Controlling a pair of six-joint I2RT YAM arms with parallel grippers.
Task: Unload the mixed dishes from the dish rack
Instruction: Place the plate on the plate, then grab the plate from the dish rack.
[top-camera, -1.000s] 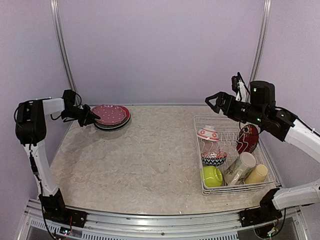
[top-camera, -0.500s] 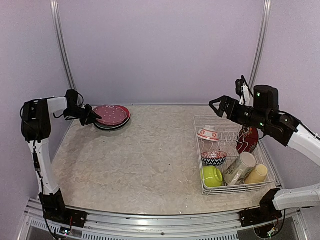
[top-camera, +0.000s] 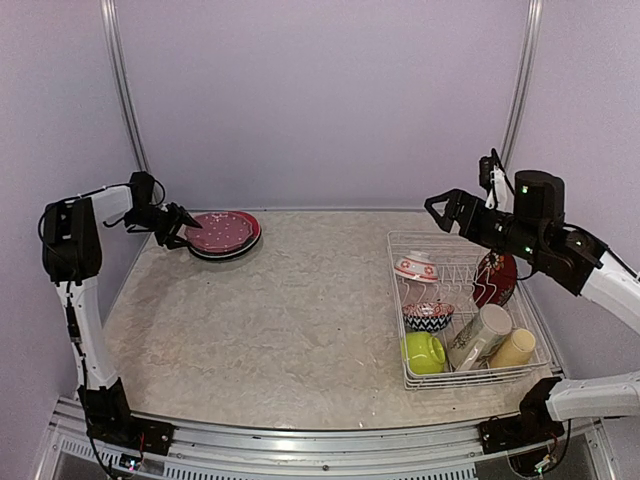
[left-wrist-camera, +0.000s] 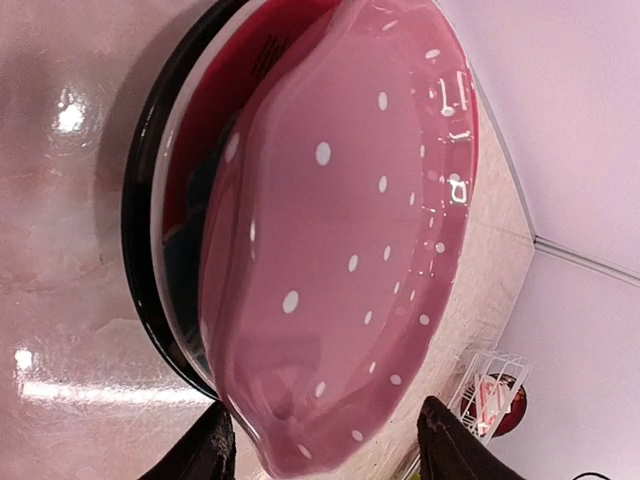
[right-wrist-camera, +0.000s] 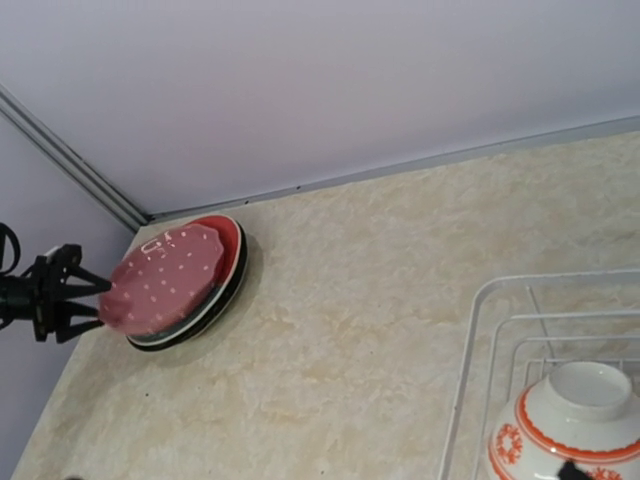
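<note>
At the near right of the desk (top-camera: 290, 320), the dish rack (top-camera: 480, 379) stood with dishes inside. Nearest in it lay a lime-green bowl (top-camera: 424, 352), a cream mug (top-camera: 482, 335) on its side and a yellow mug (top-camera: 513, 348) beside that. Just behind the green bowl sat a blue-chevron bowl (top-camera: 428, 316). Further back a red-patterned bowl (top-camera: 416, 267) rested upside down, and a dark red plate (top-camera: 497, 277) stood on edge at the right wall of the rack.

Above the rack's far end the right claw (top-camera: 440, 208) hung with its fingers spread wide, holding nothing and clear of every dish.

At the far left corner a stack of plates (top-camera: 222, 233) lay on the desk: a pink white-dotted plate (left-wrist-camera: 340, 230) uppermost and slightly tilted, a red one beneath, a black-rimmed plate (left-wrist-camera: 140, 200) at the bottom. The left claw (top-camera: 190, 225) was at the stack's left edge, spread apart, its fingers (left-wrist-camera: 200, 455) either side of the pink plate's rim. Contact with the rim could not be determined.
</note>
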